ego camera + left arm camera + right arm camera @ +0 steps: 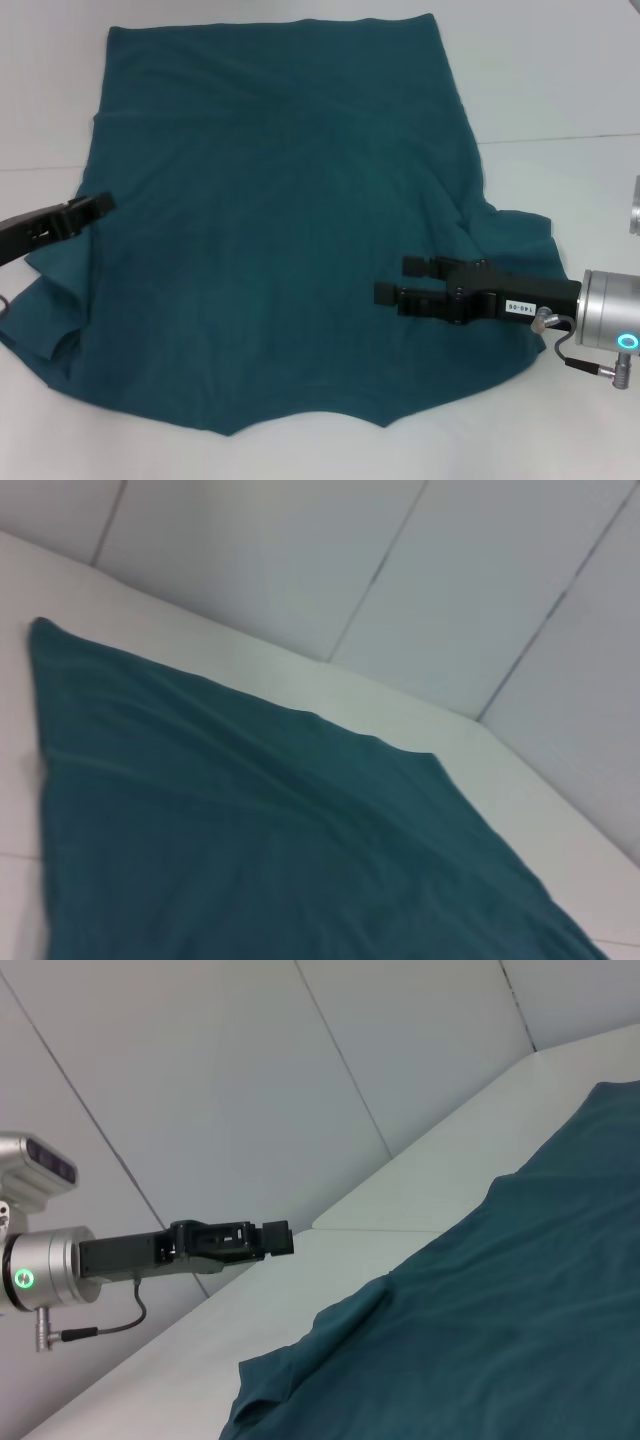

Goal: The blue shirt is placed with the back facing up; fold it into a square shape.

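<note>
The blue shirt (270,230) lies spread flat on the white table (560,90), plain side up, its hem at the far side and its neckline at the near edge. Both sleeves are rumpled at the sides. My right gripper (392,279) hovers over the shirt's right side, pointing left, open with nothing between its fingers. My left gripper (100,203) reaches in at the shirt's left edge, above the left sleeve. The left wrist view shows the shirt (250,840), the table and the wall. In the right wrist view the shirt (500,1320) lies below and the left gripper (285,1240) hangs beyond it.
Bare white table (80,440) surrounds the shirt on all sides. A panelled white wall (400,570) rises behind the table's far edge.
</note>
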Controlling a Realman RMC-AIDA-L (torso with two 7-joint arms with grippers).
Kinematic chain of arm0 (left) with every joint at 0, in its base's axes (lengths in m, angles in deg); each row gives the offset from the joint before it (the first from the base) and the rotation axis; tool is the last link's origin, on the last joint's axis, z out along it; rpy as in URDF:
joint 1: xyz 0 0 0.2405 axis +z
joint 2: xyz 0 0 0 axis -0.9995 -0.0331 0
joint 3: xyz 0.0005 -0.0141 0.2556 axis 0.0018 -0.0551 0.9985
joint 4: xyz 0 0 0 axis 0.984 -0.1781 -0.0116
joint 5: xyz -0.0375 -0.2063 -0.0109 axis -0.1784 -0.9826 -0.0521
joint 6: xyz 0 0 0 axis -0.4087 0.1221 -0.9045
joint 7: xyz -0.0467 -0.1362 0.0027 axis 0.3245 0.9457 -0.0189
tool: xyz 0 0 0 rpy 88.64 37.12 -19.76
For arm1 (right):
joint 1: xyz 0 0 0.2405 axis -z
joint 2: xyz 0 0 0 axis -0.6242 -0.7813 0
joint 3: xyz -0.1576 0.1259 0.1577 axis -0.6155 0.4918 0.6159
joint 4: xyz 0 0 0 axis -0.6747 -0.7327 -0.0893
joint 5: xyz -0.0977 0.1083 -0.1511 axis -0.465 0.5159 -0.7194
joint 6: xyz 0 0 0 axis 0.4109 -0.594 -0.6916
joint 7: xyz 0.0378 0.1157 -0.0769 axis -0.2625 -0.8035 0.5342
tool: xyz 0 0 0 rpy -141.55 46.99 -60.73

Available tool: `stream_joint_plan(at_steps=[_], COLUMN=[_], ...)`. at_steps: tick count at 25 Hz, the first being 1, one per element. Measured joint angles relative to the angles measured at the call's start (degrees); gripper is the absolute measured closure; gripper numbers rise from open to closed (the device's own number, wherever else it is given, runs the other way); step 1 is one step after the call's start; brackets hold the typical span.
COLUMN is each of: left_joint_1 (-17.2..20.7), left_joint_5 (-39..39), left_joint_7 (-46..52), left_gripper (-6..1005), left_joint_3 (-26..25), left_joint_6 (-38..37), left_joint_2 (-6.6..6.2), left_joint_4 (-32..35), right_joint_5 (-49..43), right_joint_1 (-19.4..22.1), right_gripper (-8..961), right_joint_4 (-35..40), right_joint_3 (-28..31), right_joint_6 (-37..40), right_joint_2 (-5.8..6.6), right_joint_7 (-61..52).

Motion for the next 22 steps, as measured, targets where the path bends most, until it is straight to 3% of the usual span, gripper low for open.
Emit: stream_joint_plan(at_steps=[6,22], left_joint_1=[1.56,2.92], left_joint_5=[0.99,8.76], left_joint_7=[-0.15,2.59], left_gripper=[502,210], left_joint_3=[0.24,0.51], left_joint_6=[1.95,7.49], left_joint_2=[-0.23,-0.09], left_joint_4=[-0.11,-1.78], right_joint_5=[0.0,-0.1], right_joint_1=[-0.23,-0.53], right_gripper=[38,39], right_joint_4=[0.04,0.72], right_joint_3=[-0.31,-0.8], right_joint_6=[-0.17,0.14], right_joint_2=[0.08,0.37], right_joint_7=[-0.75,-4.12])
